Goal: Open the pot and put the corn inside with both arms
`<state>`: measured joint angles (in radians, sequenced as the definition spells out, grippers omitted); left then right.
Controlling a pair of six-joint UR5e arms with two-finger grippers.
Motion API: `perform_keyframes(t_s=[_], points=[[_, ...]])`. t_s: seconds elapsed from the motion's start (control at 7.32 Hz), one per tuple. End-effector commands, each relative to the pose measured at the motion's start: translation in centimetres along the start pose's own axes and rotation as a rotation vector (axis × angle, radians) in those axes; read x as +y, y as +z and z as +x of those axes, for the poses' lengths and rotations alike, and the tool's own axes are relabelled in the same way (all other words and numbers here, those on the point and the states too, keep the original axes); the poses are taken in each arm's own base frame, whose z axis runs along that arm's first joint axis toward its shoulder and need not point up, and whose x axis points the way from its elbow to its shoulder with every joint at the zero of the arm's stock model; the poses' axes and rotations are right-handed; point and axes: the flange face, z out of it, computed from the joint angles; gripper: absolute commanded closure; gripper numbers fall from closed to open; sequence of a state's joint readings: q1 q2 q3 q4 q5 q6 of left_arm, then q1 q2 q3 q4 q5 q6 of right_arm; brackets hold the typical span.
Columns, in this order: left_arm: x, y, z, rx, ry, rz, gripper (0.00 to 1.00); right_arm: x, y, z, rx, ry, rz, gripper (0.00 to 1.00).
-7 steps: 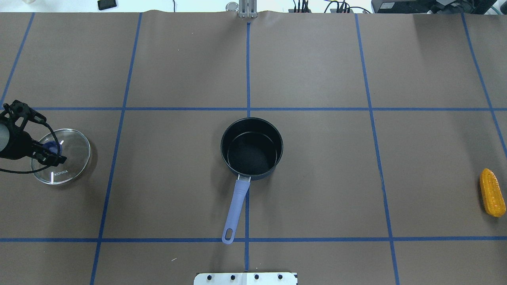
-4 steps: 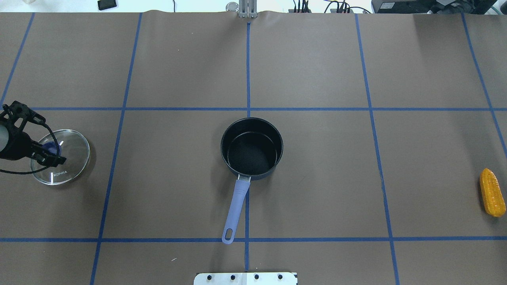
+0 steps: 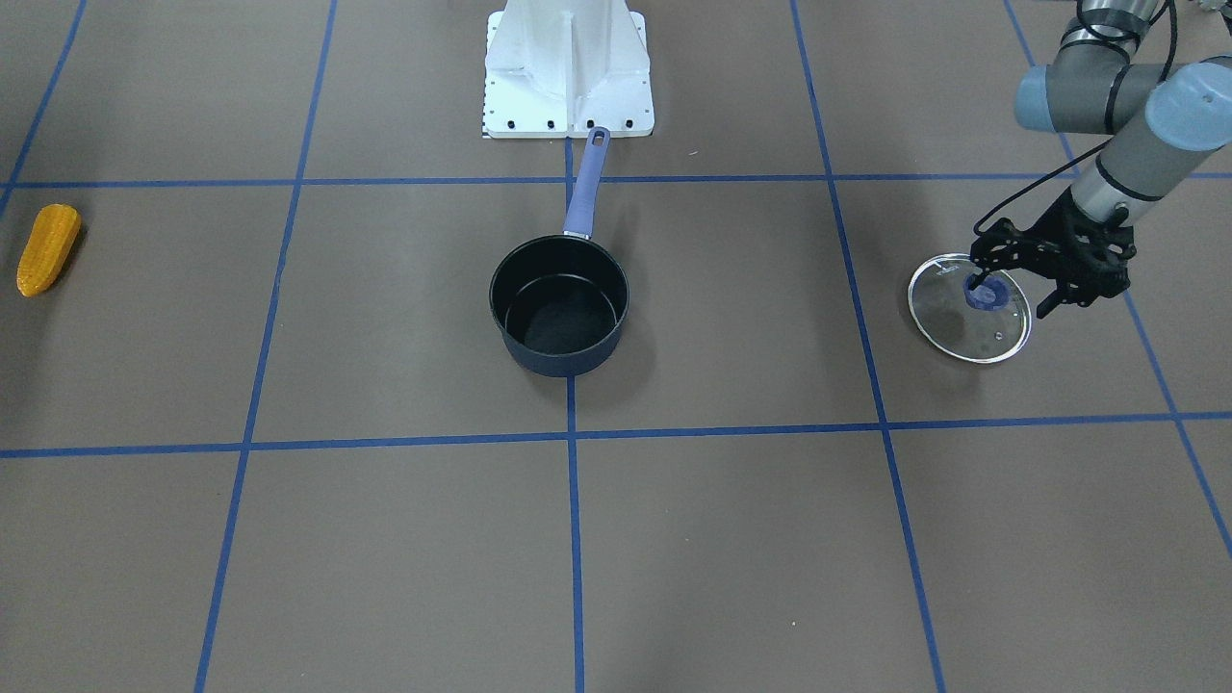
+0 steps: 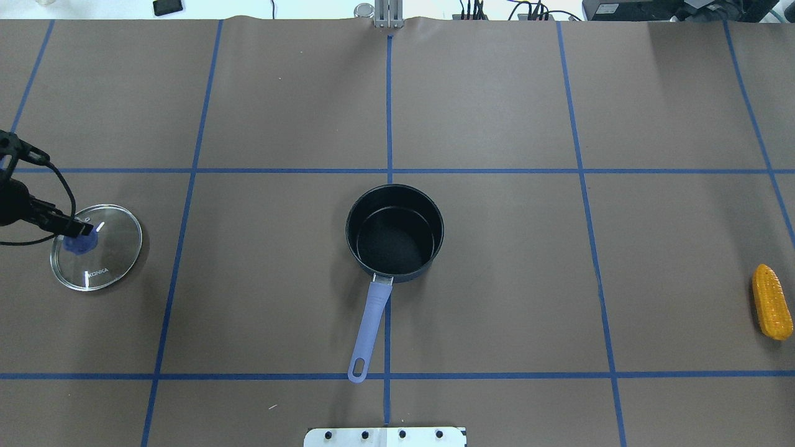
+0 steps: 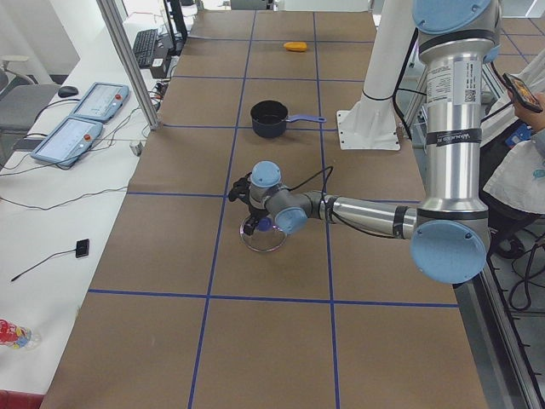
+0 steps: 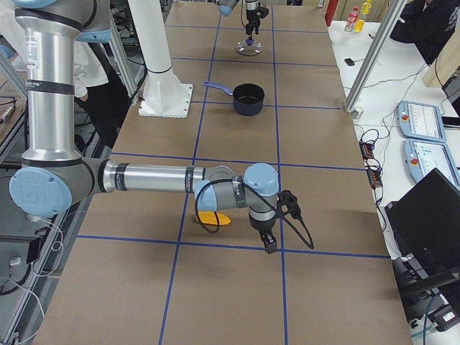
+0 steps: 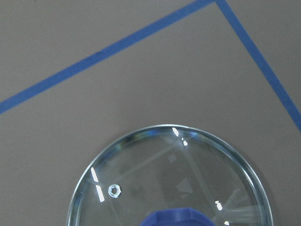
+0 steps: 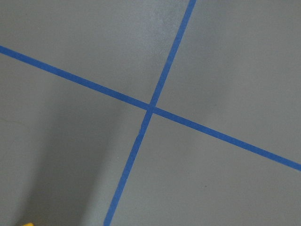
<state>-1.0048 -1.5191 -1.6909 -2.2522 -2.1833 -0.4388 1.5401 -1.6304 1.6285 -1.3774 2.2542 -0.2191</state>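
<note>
The dark pot (image 4: 391, 245) stands open and empty at the table's middle, its lilac handle (image 4: 371, 323) pointing at the robot base. Its glass lid (image 4: 112, 236) with a blue knob (image 4: 77, 243) lies flat at the far left. My left gripper (image 4: 68, 226) hovers just above and beside the knob; in the front view (image 3: 1015, 294) its fingers are spread and hold nothing. The corn (image 4: 772, 302) lies at the far right edge. My right gripper (image 6: 269, 244) shows only in the right side view, close beside the corn (image 6: 213, 218); I cannot tell if it is open or shut.
The white base pedestal (image 3: 568, 67) stands behind the pot handle. Blue tape lines cross the brown table cover. Control pendants (image 5: 81, 115) and cables lie on the white bench along the far side.
My left gripper has drawn back and up off the lid's knob, which now shows uncovered. The lid stays flat on the table. Pot and corn have not moved.
</note>
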Motion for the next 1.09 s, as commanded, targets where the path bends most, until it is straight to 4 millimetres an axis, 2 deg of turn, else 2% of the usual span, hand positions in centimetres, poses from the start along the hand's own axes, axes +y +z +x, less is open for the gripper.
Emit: perform_keyframes(t_s=[0.0,0.14,0.27,0.41,0.55,0.68,0.82,0.96], points=[[-3.9,-5.1,-4.9,-0.048,-0.019,0.000,0.02,-0.3,-0.4,-0.3,-0.001,0.004,0.014,0.00],[-6.8,-8.9,-7.9,-0.105,0.016,-0.014,0.02,-0.3,-0.3,-0.3,-0.007,0.012,0.013,0.00],[-8.5,-12.8,-11.0,-0.151,0.028,-0.049,0.02,-0.3,-0.4,-0.5,-0.023,0.060,0.016,0.00],[-9.0,-16.8,-14.1,-0.180,0.015,-0.082,0.02,-0.3,-0.6,-0.9,-0.034,0.077,0.023,0.00],[-6.5,-17.4,-16.9,-0.196,0.015,-0.131,0.02,0.0,-0.6,-1.1,-0.050,0.081,0.024,0.00],[-2.6,-15.7,-19.4,-0.141,-0.049,-0.172,0.02,0.4,-1.2,-2.1,-0.071,0.090,0.037,0.00],[-1.5,-15.9,-20.1,-0.115,-0.062,-0.156,0.02,1.4,-1.8,-3.8,-0.078,0.155,0.059,0.00],[0.7,-15.6,-20.9,-0.119,-0.061,-0.140,0.02,3.2,-0.4,-5.8,-0.093,0.204,0.093,0.00]])
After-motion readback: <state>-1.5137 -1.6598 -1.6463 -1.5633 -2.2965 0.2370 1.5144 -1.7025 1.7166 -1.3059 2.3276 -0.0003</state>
